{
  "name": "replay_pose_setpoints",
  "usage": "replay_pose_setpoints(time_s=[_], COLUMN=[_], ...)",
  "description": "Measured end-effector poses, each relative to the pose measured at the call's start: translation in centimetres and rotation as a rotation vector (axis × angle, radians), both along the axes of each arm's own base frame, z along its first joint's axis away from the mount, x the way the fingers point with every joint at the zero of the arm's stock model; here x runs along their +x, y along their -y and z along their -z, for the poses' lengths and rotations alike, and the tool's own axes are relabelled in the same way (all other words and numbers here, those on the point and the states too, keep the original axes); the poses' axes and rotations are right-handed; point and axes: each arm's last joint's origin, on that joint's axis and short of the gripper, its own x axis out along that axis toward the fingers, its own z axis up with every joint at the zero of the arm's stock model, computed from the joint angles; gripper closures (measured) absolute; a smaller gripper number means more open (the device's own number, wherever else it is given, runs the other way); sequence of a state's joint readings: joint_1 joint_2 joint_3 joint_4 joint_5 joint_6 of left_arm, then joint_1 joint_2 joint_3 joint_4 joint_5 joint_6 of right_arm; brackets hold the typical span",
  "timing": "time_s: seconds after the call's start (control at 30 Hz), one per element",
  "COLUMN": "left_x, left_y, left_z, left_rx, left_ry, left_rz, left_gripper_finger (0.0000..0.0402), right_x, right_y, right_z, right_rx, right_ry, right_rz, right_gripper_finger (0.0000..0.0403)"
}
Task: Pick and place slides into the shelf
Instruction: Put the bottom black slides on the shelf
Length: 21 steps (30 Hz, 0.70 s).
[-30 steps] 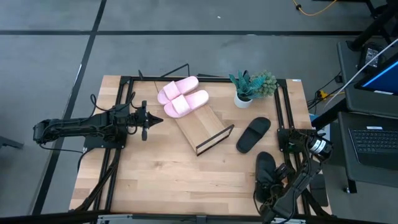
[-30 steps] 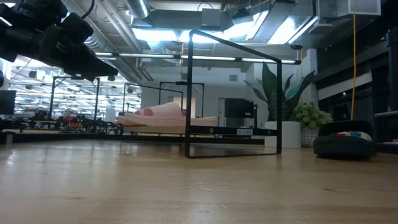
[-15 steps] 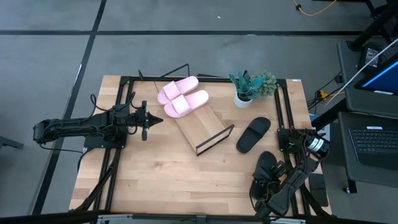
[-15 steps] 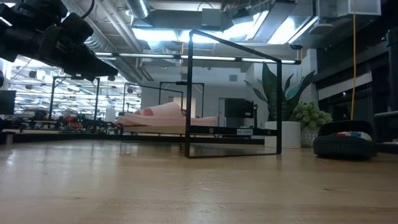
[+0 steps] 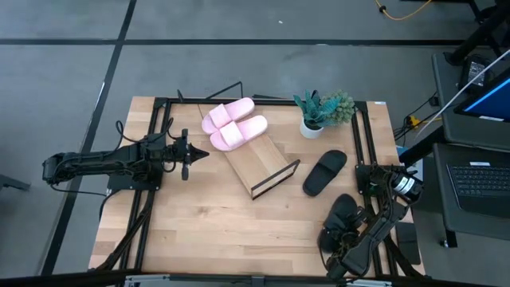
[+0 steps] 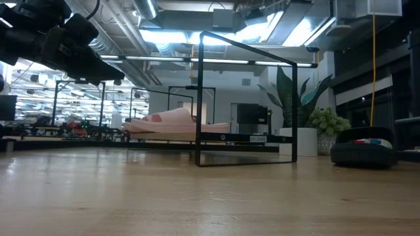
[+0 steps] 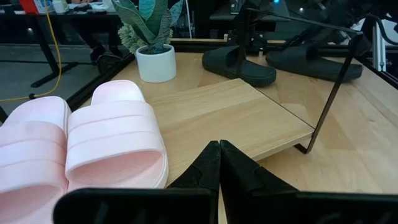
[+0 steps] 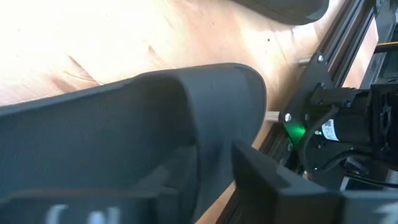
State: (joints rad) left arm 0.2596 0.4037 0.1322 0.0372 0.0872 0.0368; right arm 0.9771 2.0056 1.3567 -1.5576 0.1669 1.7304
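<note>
With pink slides (image 5: 233, 123) shelved | my right pincer (image 5: 339, 239) clamps a black slide (image 5: 341, 214) at the counter's (image 5: 207, 227) edge | lift level toward shelf (image 5: 259, 163) | left pincer (image 5: 187, 153) closed, waiting.

The lower half of the shelf (image 5: 259, 163) board lies bare, open from above, while two pink slides (image 5: 233, 124) fill its upper end. The black wire frame (image 5: 276, 179) stands upright across the shelf's low edge, blocking a level approach from that side. A potted plant (image 5: 319, 113) stands near the shelf's far side. A black slide (image 5: 324, 172) lies on the tabletop (image 5: 223, 227) between shelf and right edge rails; the front-left tabletop is open.
</note>
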Motion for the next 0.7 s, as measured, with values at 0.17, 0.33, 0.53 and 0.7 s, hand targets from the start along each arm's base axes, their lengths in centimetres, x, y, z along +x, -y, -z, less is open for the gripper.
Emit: replay_pose_setpoints(time_s=[0.17, 0.33, 0.53, 0.7], left_x=[0.0, 0.0, 0.0, 0.0], left_y=[0.0, 0.0, 0.0, 0.0], left_z=[0.0, 0.0, 0.0, 0.0], left_rx=[0.000, 0.000, 0.000, 0.000], left_ry=[0.000, 0.000, 0.000, 0.001], left_rz=[0.000, 0.000, 0.000, 0.000], left_gripper_finger=[0.0401, 0.0401, 0.0401, 0.0401], right_x=[0.0, 0.1, 1.1, 1.8], right_y=[0.0, -0.1, -0.9, -1.6], right_z=[0.0, -0.2, -1.9, -3.2], right_rx=[-0.010, -0.017, -0.022, 0.013], right_ry=[0.030, 0.078, 0.232, 0.298], right_rz=[0.041, 0.070, 0.008, -0.008], right_gripper_finger=[0.0389, 0.0393, 0.0395, 0.0395])
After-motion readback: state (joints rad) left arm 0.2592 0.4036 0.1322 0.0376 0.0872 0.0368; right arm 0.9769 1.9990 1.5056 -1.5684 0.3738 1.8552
